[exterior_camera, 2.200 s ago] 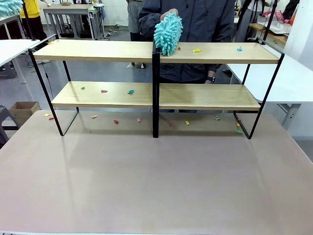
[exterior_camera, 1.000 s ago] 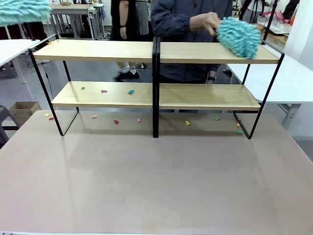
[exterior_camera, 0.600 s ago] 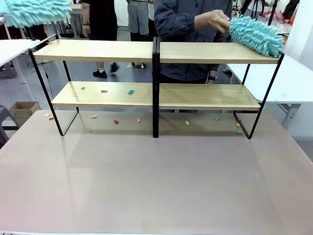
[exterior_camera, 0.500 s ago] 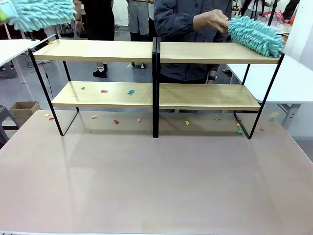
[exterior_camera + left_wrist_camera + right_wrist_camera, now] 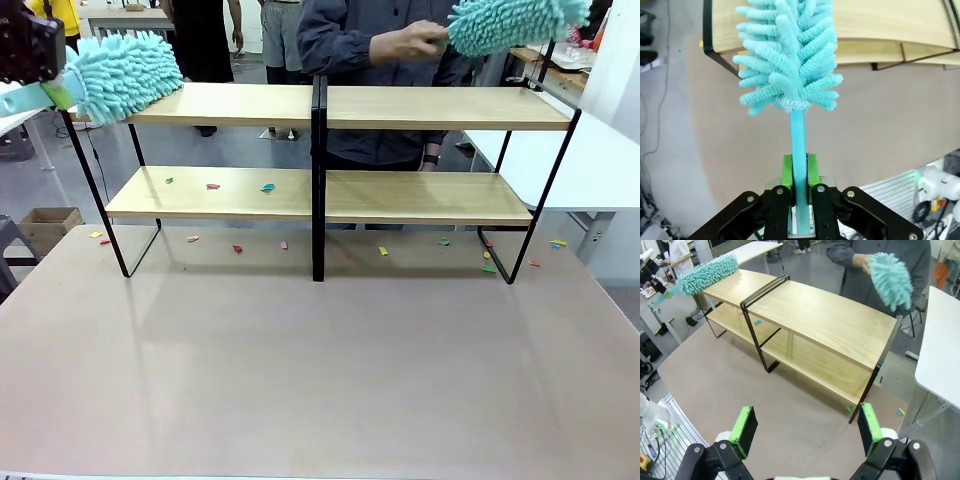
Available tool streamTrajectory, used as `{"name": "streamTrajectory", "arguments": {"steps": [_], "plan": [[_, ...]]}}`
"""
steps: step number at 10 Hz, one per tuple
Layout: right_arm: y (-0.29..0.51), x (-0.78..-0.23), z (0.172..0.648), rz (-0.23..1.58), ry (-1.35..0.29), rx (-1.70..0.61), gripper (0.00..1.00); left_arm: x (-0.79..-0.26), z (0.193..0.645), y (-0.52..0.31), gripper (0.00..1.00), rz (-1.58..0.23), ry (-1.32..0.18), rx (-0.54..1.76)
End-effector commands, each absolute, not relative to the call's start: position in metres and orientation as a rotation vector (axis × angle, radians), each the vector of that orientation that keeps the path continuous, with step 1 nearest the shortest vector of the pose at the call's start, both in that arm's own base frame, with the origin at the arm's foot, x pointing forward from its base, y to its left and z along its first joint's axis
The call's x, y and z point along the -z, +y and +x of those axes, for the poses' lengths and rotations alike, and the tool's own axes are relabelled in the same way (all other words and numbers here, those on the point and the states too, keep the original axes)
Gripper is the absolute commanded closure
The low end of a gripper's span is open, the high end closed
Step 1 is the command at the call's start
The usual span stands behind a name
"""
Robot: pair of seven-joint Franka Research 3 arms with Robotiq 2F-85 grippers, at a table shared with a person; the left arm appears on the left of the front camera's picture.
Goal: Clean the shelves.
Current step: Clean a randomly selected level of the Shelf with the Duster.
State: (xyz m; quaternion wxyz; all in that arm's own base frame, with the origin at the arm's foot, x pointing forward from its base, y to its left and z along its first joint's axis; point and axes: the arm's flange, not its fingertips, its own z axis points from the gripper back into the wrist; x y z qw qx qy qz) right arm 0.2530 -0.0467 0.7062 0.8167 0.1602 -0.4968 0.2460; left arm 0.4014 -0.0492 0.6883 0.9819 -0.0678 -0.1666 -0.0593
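The wide two-tier shelves [image 5: 250, 103], light-wood boards on a thin black metal frame, stand at the far side of the brownish-grey table [image 5: 320, 370]. Small coloured paper scraps [image 5: 212, 186] lie on the shelves' lower left board and on the table beneath the shelves. Over the shelves' top left end lies a fluffy turquoise duster [image 5: 125, 75], its pale handle clamped tight in the left gripper [image 5: 800, 172]. Behind the shelves, a person's hand [image 5: 405, 42] holds a second turquoise duster [image 5: 510, 22] raised above their right end. The right gripper [image 5: 807, 427] hangs on the shelves' near side, pads spread wide, grasping nothing.
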Motion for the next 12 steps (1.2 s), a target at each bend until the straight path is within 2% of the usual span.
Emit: {"name": "streamTrajectory", "arguments": {"steps": [1,3,5,9,12], "plan": [[-0.046,-0.707,0.253,0.349,-1.065,-0.528,0.00,-0.695,0.404,-0.055,0.87,-0.002,-0.364,0.108],[-0.046,-0.707,0.253,0.349,-1.065,-0.528,0.00,-0.701,0.411,-0.065,0.87,0.141,-0.424,0.093],[-0.046,-0.707,0.253,0.349,-1.065,-0.528,0.00,-0.688,0.415,-0.075,0.87,0.274,-0.415,0.138],[-0.046,-0.707,0.253,0.349,-1.065,-0.528,0.00,-0.669,0.425,-0.082,0.87,0.345,-0.378,0.163],[-0.046,-0.707,0.253,0.349,-1.065,-0.528,0.00,-0.662,0.428,-0.081,0.87,0.492,-0.490,0.125]]}}
